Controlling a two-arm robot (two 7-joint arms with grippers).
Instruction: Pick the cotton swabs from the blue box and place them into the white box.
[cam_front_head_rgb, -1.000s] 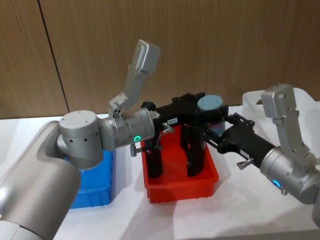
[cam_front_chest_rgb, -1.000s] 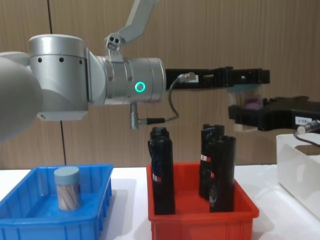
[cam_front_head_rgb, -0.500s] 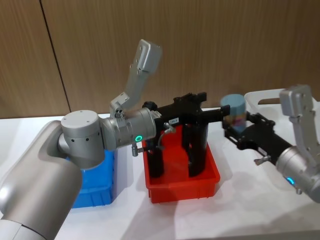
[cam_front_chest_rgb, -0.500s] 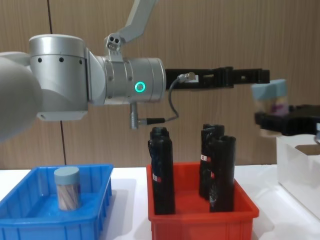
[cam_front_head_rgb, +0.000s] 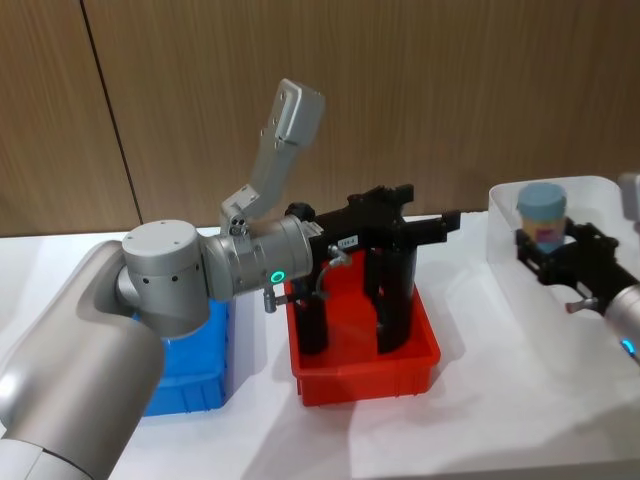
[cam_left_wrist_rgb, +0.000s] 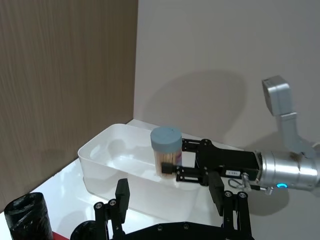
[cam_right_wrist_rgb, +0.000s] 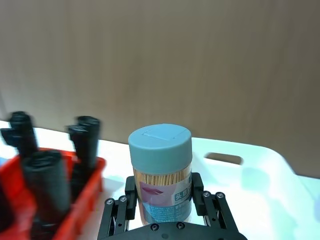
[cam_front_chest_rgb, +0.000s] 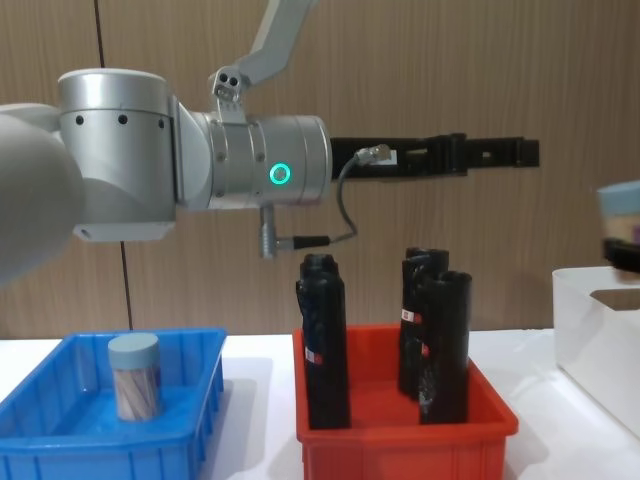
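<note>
Above the white box (cam_front_head_rgb: 503, 196), at the right end of the table, my right gripper (cam_right_wrist_rgb: 164, 201) was clamped on a jar of cotton swabs (cam_right_wrist_rgb: 160, 165). The jar stood upright, lid on top, with the jaws pinching its lower body from both sides. In the head view it hung inside the outline of the box's rim, toward the end nearest the red bin (cam_front_head_rgb: 362, 376), so I judged the open box lay straight below the jaws and the jar's long axis already pointed into it. From there the drop looked to me like a plain lowering, with no turn of the wrist. My left gripper (cam_front_chest_rgb: 520, 153) reached out level above the black tubes (cam_front_chest_rgb: 325, 340) in the red bin, jaws spread and holding nothing. A second jar (cam_front_chest_rgb: 134, 375) stood upright in the blue box (cam_front_chest_rgb: 60, 440) at the left end. I took the left arm as the nearer one for that pick.
</note>
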